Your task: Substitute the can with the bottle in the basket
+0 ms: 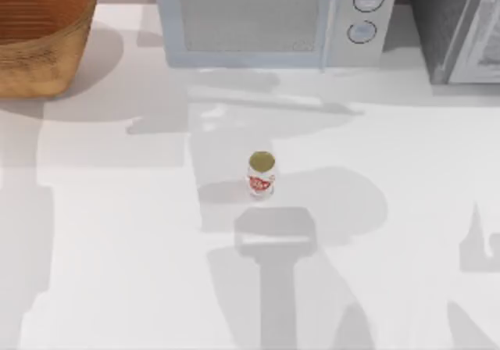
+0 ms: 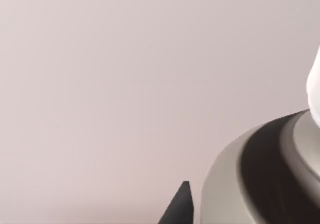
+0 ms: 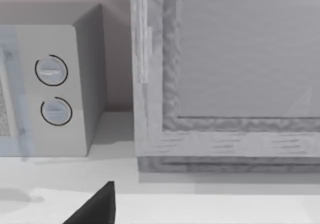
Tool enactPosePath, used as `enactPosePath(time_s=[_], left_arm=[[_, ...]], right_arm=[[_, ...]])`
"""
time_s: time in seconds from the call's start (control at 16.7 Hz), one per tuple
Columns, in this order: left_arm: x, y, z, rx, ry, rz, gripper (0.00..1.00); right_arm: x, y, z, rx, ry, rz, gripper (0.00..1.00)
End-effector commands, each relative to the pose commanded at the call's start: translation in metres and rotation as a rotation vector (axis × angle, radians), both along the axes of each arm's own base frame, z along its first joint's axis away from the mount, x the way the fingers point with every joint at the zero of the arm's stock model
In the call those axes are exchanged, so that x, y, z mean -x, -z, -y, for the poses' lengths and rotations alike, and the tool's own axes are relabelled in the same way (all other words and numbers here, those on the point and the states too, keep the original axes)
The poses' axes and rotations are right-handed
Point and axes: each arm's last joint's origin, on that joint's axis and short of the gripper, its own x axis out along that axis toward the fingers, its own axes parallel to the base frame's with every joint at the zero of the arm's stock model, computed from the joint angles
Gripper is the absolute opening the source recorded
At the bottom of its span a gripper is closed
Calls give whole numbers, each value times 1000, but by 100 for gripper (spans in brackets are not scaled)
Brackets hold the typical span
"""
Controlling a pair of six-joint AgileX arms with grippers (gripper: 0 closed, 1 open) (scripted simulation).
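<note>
One can point(image 1: 261, 175) stands upright alone on the white table point(image 1: 117, 233), near the middle in the top view, its dull gold top facing the camera and its red markings toward the near edge; you may read this as the can already being out of the basket point(image 1: 39, 33), so the first half of the substitution appears done. Note that the basket sits at the far left corner, well apart from the can and cut off by the picture's upper and left edges, so you cannot check whether anything lies inside it beyond the ribbed wall that shows. Where the bottle is cannot be told from these pictures, and the remaining step, by judgement, is to place it in the basket. Behind the can, a microwave point(image 1: 269, 22) lines the back of the table, with a grey framed cabinet point(image 3: 225, 84) beside it at the right. Each wrist view offers you a single dark fingertip: the left gripper point(image 2: 179, 206) against a blank pinkish wall beside a rounded grey shape, the right gripper point(image 3: 97, 206) above the table facing the microwave's two dials. Whether the right hand is released or clenched, you cannot tell
</note>
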Motion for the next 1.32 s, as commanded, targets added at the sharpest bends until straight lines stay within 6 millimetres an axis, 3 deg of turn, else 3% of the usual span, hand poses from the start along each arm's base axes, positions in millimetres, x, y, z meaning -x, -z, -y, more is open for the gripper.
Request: enactPosePath(time_s=[0.42, 0.84, 1.08, 1.32], left_arm=[[-3, -4, 6, 0, 24, -1, 0], [-47, 39, 8, 2, 29, -6, 0], [-50, 42, 8, 2, 30, -4, 0], [-50, 42, 8, 2, 30, -4, 30]], right_arm=[[0, 0, 0, 0, 0, 0, 100], [0, 0, 0, 0, 0, 0, 100], [0, 0, 0, 0, 0, 0, 100], [0, 0, 0, 0, 0, 0, 100]])
